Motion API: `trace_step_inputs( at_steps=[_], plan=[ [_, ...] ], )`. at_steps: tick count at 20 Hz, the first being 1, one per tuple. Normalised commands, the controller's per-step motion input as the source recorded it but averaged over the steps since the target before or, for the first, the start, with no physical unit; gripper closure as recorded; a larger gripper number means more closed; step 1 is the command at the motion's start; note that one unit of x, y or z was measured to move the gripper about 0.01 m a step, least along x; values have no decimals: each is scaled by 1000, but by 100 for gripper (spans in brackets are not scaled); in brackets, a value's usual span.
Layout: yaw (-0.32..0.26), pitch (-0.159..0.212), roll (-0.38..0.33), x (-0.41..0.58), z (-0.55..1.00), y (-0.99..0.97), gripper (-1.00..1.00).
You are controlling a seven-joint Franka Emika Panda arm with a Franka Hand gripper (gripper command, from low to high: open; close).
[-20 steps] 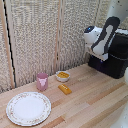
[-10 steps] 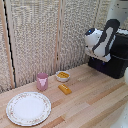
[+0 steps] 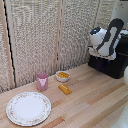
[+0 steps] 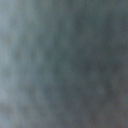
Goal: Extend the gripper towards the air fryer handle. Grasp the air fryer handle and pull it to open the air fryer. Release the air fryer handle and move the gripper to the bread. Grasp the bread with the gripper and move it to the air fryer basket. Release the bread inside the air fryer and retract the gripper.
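The black air fryer [image 3: 118, 64] stands at the exterior view's right edge, on the wooden table. My white gripper [image 3: 96, 48] is pressed close against its upper front, and the arm covers much of it. The fingers and the air fryer handle are hidden where they meet, but the gripper is open. The air fryer basket [image 3: 106, 68] looks flush with the body. The bread [image 3: 64, 89], a small orange-brown block, lies on the table well away toward the exterior view's left. The wrist view is a grey blur with nothing recognisable.
A small white bowl [image 3: 63, 76] with orange-yellow contents sits just behind the bread. A pink cup [image 3: 42, 81] stands beside it, and a patterned white plate [image 3: 28, 107] lies near the front left. A woven folding screen [image 3: 45, 35] backs the table.
The arm has edged slightly toward the exterior view's right, closer onto the air fryer. The bread, bowl, cup and plate have not moved.
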Motion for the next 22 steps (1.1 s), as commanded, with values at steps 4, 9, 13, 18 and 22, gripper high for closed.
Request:
trace_step_inputs(
  at_steps=[4,9,13,18,22],
  plan=[
    [-21,0,0,50,0,26,100],
    [-98,46,44,114,479,96,100],
    [-114,95,81,84,673,164,100],
    [-117,112,181,55,482,230,100],
    [-125,80,270,81,251,328,100]
  ],
)
